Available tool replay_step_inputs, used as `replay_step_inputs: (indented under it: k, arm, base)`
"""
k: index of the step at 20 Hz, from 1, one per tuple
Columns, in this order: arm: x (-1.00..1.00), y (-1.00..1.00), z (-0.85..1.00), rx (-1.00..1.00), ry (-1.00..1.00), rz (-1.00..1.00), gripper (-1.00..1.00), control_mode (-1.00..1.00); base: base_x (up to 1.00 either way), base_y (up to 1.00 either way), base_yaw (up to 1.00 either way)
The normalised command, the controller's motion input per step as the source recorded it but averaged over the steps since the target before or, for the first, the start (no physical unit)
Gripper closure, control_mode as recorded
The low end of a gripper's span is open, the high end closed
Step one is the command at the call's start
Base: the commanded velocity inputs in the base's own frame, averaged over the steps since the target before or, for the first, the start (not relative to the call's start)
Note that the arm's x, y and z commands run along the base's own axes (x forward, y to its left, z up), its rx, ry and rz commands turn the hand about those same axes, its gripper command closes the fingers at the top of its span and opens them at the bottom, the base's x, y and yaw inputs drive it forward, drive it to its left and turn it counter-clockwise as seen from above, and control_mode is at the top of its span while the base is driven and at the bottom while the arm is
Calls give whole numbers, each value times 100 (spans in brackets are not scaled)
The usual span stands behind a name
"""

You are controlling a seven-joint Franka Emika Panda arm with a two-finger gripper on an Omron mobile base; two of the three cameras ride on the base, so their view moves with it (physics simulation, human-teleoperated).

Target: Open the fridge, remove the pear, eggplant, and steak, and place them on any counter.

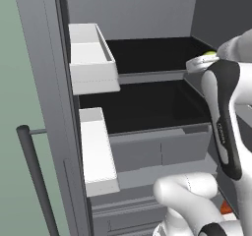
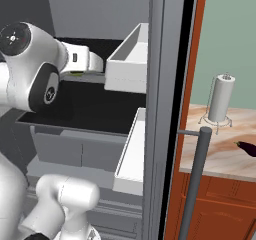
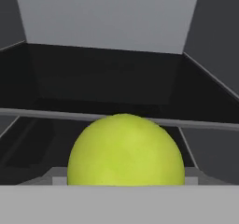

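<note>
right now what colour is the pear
Yellow-green; the pear shows best in the hand view.

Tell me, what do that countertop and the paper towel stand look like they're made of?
The counter looks like polished beige marble, going by its brown veining, though it could be laminate. The paper towel stand seems thin bare metal wire, grey and slightly shiny.

The tall dark grey fridge (image 1: 44, 82) stands open, its black upper shelf (image 1: 157, 53) bare and roomy behind the round yellow-green pear (image 3: 126, 150), which sits close before the hand camera. A thin grey shelf rail (image 3: 56, 114) crosses behind the fruit. White door bins (image 1: 91, 58) jut in at the left side, and another white bin (image 2: 127, 59) narrows the right side.
</note>
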Motion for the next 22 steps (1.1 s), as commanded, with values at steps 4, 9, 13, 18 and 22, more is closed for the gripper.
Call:
replay_step_inputs:
  k: [4,9,13,18,22]
  arm:
    - [-90,21,0,-7,0,8,100,-100]
    - [-39,34,0,-2,0,11,100,-100]
    - [0,23,-2,-4,1,4,100,-100]
    - [0,5,0,-1,1,1,100,100]
    - [0,0,0,0,0,0,100,100]
  base:
    - [0,0,0]
    - [0,0,0]
    - [0,0,0]
    - [-6,2,2]
    - [-97,0,3]
